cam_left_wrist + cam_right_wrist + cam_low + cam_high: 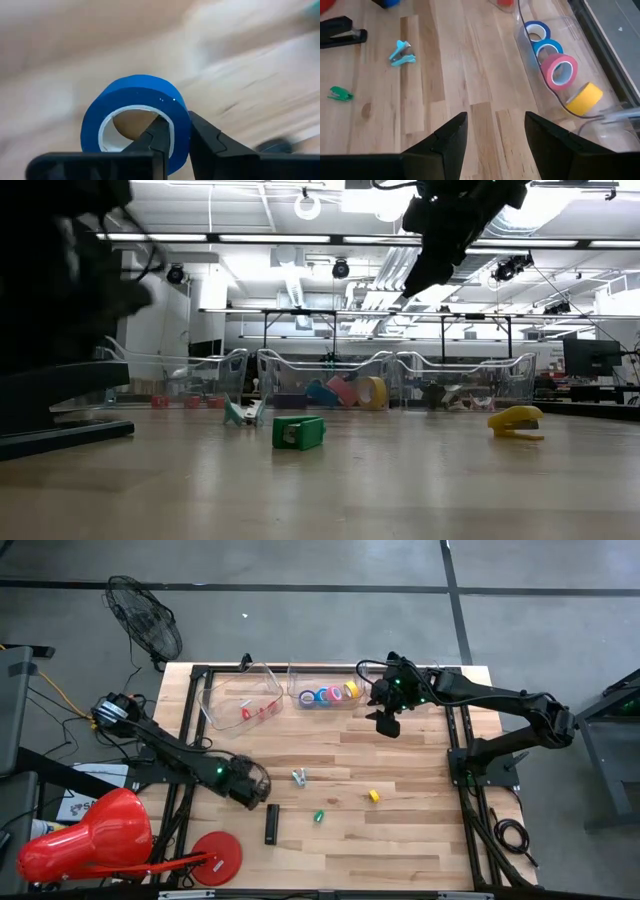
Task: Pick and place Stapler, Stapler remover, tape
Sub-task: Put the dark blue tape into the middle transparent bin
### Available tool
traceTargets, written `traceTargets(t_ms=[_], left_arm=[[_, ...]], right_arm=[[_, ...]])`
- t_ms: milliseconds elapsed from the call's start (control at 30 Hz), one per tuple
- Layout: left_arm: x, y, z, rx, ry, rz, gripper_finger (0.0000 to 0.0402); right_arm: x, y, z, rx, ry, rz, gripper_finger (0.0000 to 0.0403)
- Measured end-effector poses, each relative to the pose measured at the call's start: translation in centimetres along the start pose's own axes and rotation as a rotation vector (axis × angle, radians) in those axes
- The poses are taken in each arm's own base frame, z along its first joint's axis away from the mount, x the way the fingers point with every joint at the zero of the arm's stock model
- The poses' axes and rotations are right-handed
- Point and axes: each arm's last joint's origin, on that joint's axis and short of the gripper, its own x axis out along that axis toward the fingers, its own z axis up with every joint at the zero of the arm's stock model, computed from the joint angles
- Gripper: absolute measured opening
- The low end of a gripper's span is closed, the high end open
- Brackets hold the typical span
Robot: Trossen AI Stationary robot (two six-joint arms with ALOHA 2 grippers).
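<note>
My left gripper (252, 788) is at the table's near left, shut on a blue tape roll (135, 95) with a pale core. A black stapler (271, 823) lies just to its right. A teal staple remover (299, 777), a green one (319, 816) and a yellow one (374, 796) lie on the wood mid-table. Two blue tape rolls (542, 40), a pink one (562, 70) and a yellow one (585, 97) sit in a clear bin (325, 695) at the far edge. My right gripper (495, 135) hangs open above the table beside that bin. My left gripper pinches the ring wall of the blue tape roll (181, 112). One finger (157, 137) is inside the centre hole and the other (205, 135) is against the outer face. The fingers come steeply from above. Whether the roll touches the table does not show.
A second clear bin (240, 700) holding small red items stands at the far left. A flat red disc (217, 852) and a red object (90, 835) sit at the near left corner. Bare wood stretches along the near right.
</note>
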Motion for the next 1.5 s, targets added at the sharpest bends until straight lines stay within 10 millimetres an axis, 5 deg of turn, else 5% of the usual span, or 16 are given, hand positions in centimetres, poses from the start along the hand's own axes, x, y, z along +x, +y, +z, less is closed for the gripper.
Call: traceTargets(t_ms=[367,600,1000,1500], left_arm=[[-8.0,-5.0,2.8,0.309,-0.656,-0.537,0.0035],[-11.6,-5.9,5.4,0.429,-0.788,-0.751,0.0035],[-12.3,-7.3,10.1,0.572,-0.87,-1.015,0.0035],[-11.7,-8.2,13.4,0.669,-0.963,-1.215,0.0035]], right_arm=[[-0.1,0.5,1.4,-0.013,-0.158,0.19,0.0188],[-0.6,0.9,3.3,0.012,-0.346,0.313,0.0188],[-1.5,4.9,6.1,-0.107,-0.62,0.359,0.0188],[-1.7,7.0,7.1,-0.094,-0.752,0.237,0.0188]])
